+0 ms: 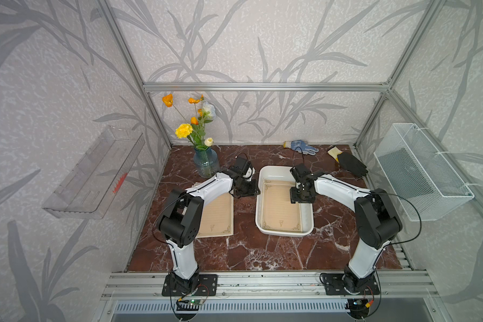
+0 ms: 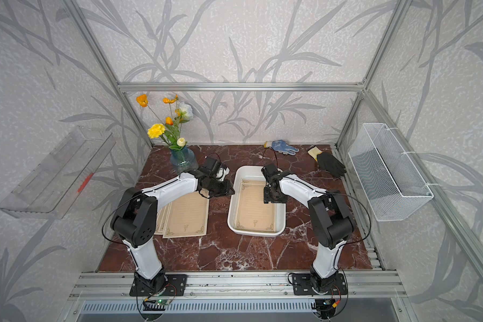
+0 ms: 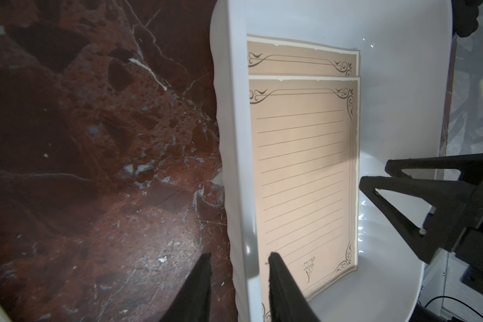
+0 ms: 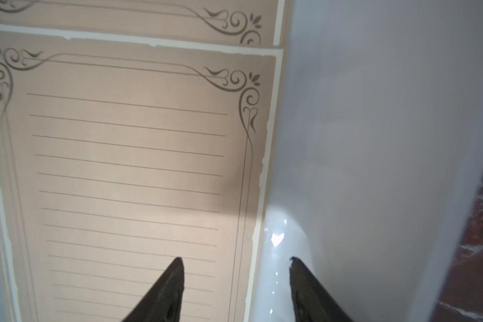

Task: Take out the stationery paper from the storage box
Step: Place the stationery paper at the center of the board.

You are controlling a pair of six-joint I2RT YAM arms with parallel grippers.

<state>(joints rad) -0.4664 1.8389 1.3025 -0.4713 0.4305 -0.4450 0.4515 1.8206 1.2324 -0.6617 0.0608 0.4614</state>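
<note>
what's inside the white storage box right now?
The storage box holds stacked tan stationery paper: the top sheet lies flat, shifted, exposing a strip of a second sheet beneath. Any more under them are covered.

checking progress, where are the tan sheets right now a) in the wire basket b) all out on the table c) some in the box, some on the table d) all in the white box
c: stationery paper lies in the storage box and more sheets lie flat on the table beside it
</note>
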